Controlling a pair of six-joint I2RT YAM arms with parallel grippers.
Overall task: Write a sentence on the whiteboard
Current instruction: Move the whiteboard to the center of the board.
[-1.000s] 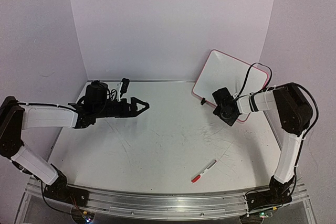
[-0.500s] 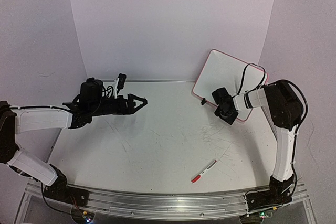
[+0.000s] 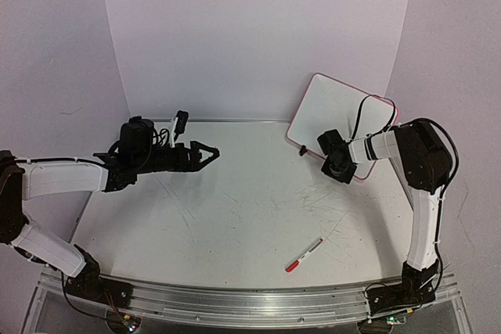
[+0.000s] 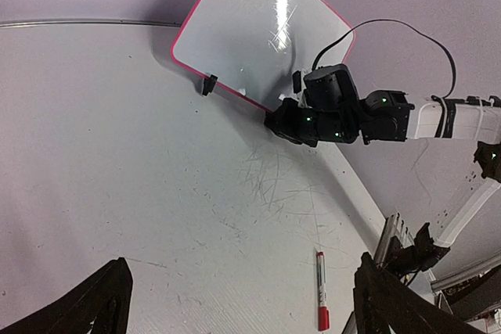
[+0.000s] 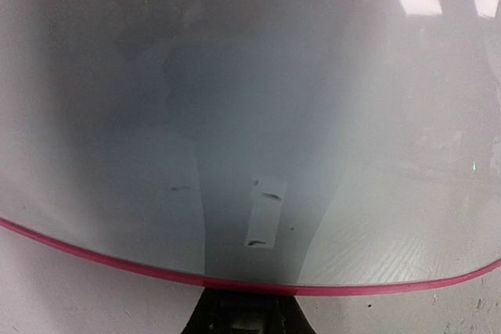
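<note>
Leaning back at the far right corner of the table (image 3: pixel 235 209), the whiteboard (image 3: pixel 341 111) stood tilted. Its lower edge was on the tabletop, and one black clip foot (image 3: pixel 302 151) showed near the left end of that edge. The right claw (image 3: pixel 337 170) was pushed in against the bottom edge of the board, toward its right end. Its arm reached in from the table's right side, with a black cable (image 3: pixel 368 111) looping in front of the board's right part.

Through the right wrist camera the board filled nearly everything, its pink rim (image 5: pixel 117 262) curving along the bottom. A dark shape sat right at the rim in the middle. That was probably the claw's own fingers meeting the edge, but I could not tell whether they were clenched on the rim or only close to it.

The left claw (image 3: pixel 210 152) hung above the far left part of the table, well apart from the board, released and holding nothing. Its two fingers (image 4: pixel 94 303) stood at the bottom corners of its own camera's view, with bare scuffed tabletop between them.

A marker (image 3: pixel 304 254) with a red cap lay flat toward the near right of the table, well apart from both claws, its red end pointing to the near edge.
</note>
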